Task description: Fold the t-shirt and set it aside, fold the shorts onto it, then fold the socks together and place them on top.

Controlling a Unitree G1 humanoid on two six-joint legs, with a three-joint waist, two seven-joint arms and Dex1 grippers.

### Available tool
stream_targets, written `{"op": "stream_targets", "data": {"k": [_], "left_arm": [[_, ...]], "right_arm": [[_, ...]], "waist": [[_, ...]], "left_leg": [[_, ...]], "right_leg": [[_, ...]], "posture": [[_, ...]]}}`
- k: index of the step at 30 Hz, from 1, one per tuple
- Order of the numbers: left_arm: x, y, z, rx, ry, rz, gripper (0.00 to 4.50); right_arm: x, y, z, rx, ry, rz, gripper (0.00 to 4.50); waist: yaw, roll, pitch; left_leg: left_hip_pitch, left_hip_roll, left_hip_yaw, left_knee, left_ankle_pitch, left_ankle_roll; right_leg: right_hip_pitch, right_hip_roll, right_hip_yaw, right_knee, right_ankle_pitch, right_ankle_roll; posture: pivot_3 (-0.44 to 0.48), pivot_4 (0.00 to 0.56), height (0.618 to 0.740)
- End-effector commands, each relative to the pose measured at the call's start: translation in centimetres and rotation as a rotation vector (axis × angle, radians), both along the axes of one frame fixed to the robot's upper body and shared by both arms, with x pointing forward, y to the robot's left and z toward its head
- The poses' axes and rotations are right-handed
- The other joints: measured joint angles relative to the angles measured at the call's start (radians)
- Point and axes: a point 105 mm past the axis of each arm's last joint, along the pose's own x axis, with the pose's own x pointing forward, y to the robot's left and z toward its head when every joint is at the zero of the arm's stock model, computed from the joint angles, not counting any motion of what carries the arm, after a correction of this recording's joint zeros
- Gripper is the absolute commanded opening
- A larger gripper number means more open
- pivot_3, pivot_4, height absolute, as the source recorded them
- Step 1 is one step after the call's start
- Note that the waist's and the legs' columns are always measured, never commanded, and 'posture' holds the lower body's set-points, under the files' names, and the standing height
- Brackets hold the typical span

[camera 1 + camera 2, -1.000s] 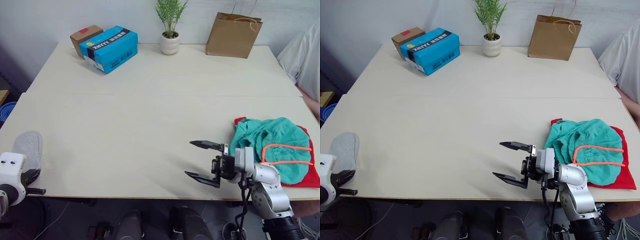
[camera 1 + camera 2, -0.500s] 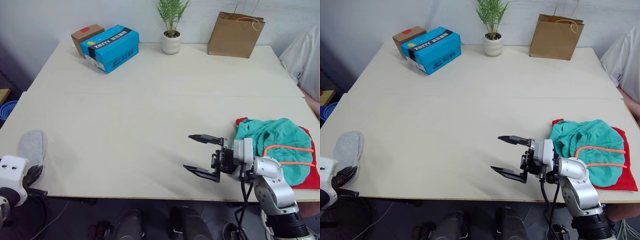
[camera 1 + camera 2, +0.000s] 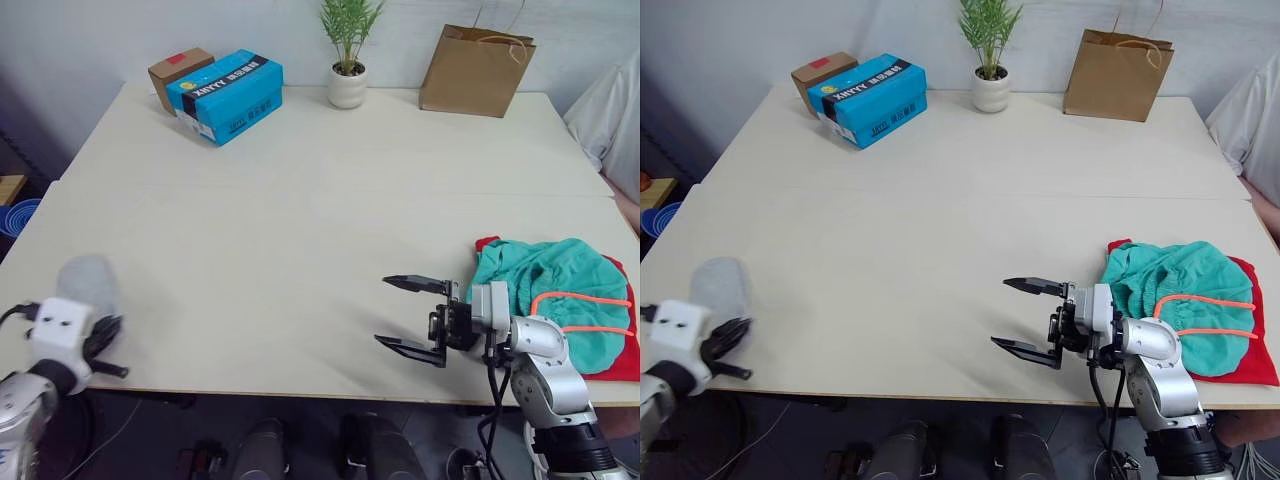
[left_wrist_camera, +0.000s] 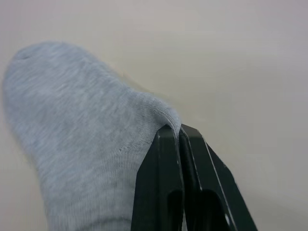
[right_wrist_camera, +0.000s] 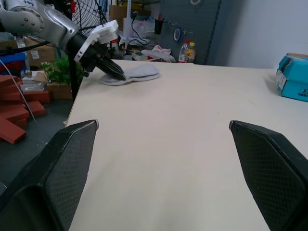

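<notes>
The grey socks [image 3: 86, 279] lie near the table's front left corner. My left gripper [image 4: 176, 130] is shut on their near edge, and the fabric bunches over the fingertips. The teal shorts [image 3: 540, 295] with an orange drawstring are heaped on the red t-shirt [image 3: 621, 359] at the front right; only the shirt's edges show. Just left of that pile, my right gripper [image 3: 388, 312] is held open above the bare table with nothing between its fingers. In the right wrist view, the left gripper [image 5: 117, 74] is seen pinching the socks [image 5: 137, 72] across the table.
Along the far edge stand a brown cardboard box [image 3: 176, 68], a blue box [image 3: 227, 96], a potted plant [image 3: 348, 84] and a paper bag [image 3: 476, 70]. A person's white sleeve [image 3: 607, 102] is at the far right. A seam [image 3: 300, 189] crosses the table.
My left gripper has stayed shut and moved a little to the right with the socks, whose near end is now raised and bunched. The right gripper has stayed open and barely shifted.
</notes>
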Motion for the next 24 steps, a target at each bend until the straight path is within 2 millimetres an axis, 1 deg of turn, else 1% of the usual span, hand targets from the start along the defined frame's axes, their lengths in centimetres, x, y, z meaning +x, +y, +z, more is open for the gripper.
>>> {"op": "stream_targets", "data": {"k": [1, 3, 5, 6, 7, 8, 10, 11, 13, 16, 21, 24], "left_arm": [[1.5, -4.2, 0.1, -0.014, -0.004, -0.201, 0.01], [2.4, -7.3, -0.4, 0.011, 0.016, -0.375, 0.01], [2.8, -11.4, -0.7, 0.049, 0.029, -0.627, 0.01], [2.7, -12.8, -0.8, 0.081, 0.031, -0.735, 0.01], [2.7, -13.9, -0.8, 0.107, 0.024, -0.829, 0.01], [2.6, -14.5, -0.8, 0.125, 0.018, -0.884, 0.01], [1.7, -16.0, -1.3, 0.249, 0.013, -1.096, 0.01], [1.2, -16.4, -1.7, 0.304, 0.016, -1.185, 0.01], [0.7, -16.6, -2.0, 0.363, 0.007, -1.29, 0.01], [0.4, -16.6, -1.9, 0.417, -0.028, -1.398, 0.01], [1.7, -14.4, -2.5, 0.529, -0.036, -1.418, 0.01], [2.5, -12.9, -1.4, 0.609, -0.098, -1.473, 0.01]], "right_arm": [[0.2, -1.4, 0.2, -0.041, -0.056, -0.033, 4.5], [0.4, -2.3, 0.1, -0.071, -0.066, -0.04, 4.5], [0.6, -3.1, 0.2, -0.088, -0.073, -0.057, 4.5], [0.6, -3.3, 0.2, -0.091, -0.075, -0.062, 4.5], [0.7, -3.4, 0.3, -0.093, -0.077, -0.069, 4.5], [0.7, -3.4, 0.3, -0.093, -0.078, -0.072, 4.5], [0.7, -3.5, 0.5, -0.09, -0.08, -0.087, 4.5], [0.6, -3.5, 0.6, -0.09, -0.08, -0.091, 4.5], [0.5, -3.4, 0.7, -0.091, -0.079, -0.099, 4.5], [0.3, -3.3, 1.1, -0.092, -0.078, -0.116, 4.5], [0.1, -2.6, 1.4, -0.088, -0.058, -0.129, 4.5], [-0.1, -1.8, 1.7, -0.078, -0.044, -0.124, 4.5]], "waist": [[-0.002, 0.0, 0.0], [-0.003, 0.0, 0.0], [-0.001, 0.001, 0.0], [0.001, 0.001, 0.0], [0.001, 0.001, 0.0], [0.001, 0.001, 0.0], [-0.006, 0.001, 0.0], [-0.009, 0.001, 0.0], [-0.009, 0.002, 0.0], [-0.007, 0.003, 0.001], [-0.006, 0.003, 0.001], [-0.007, 0.003, 0.001]], "left_leg": [[0.0, 0.0, 0.0, 0.0, 0.001, 0.001], [0.0, 0.0, 0.001, 0.0, 0.002, 0.004], [0.001, 0.0, 0.001, 0.0, 0.003, 0.004], [0.001, 0.0, 0.002, 0.0, 0.003, 0.005], [0.001, 0.0, 0.002, 0.0, 0.003, 0.005], [0.001, 0.0, 0.002, 0.0, 0.003, 0.005], [0.001, 0.0, 0.003, -0.001, 0.003, 0.005], [0.001, 0.001, 0.004, -0.001, 0.003, 0.004], [0.003, 0.001, 0.005, -0.002, 0.002, 0.004], [0.003, 0.001, 0.005, -0.002, 0.003, 0.004], [0.003, 0.001, 0.005, 0.0, 0.003, 0.005], [0.004, 0.001, 0.005, 0.0, 0.003, 0.005]], "right_leg": [[0.0, 0.0, 0.0, 0.0, 0.0, 0.0], [0.0, 0.0, 0.0, 0.0, 0.0, 0.0], [0.0, 0.0, 0.0, 0.001, 0.0, 0.0], [0.0, 0.0, 0.0, 0.001, 0.0, 0.0], [0.0, 0.0, 0.0, 0.001, 0.0, 0.0], [0.0, 0.001, 0.0, 0.001, 0.0, 0.0], [0.0, 0.001, 0.001, 0.001, 0.0, 0.0], [0.0, 0.002, 0.001, 0.001, 0.0, 0.0], [0.0, 0.002, 0.002, 0.001, 0.0, 0.0], [0.0, 0.003, 0.003, 0.001, 0.0, 0.0], [0.0, 0.002, 0.003, 0.002, 0.0, 0.001], [0.0, 0.002, 0.003, 0.003, 0.0, 0.001]], "posture": [[0.0, 0.15, 0.74], [0.0, 0.15, 0.74], [0.0, 0.15, 0.74], [0.0, 0.15, 0.74], [0.0, 0.15, 0.74], [0.0, 0.15, 0.74], [0.0, 0.15, 0.74], [0.0, 0.15, 0.74], [0.0, 0.15, 0.74], [0.0, 0.15, 0.74], [0.0, 0.15, 0.74], [0.0, 0.15, 0.74]]}}
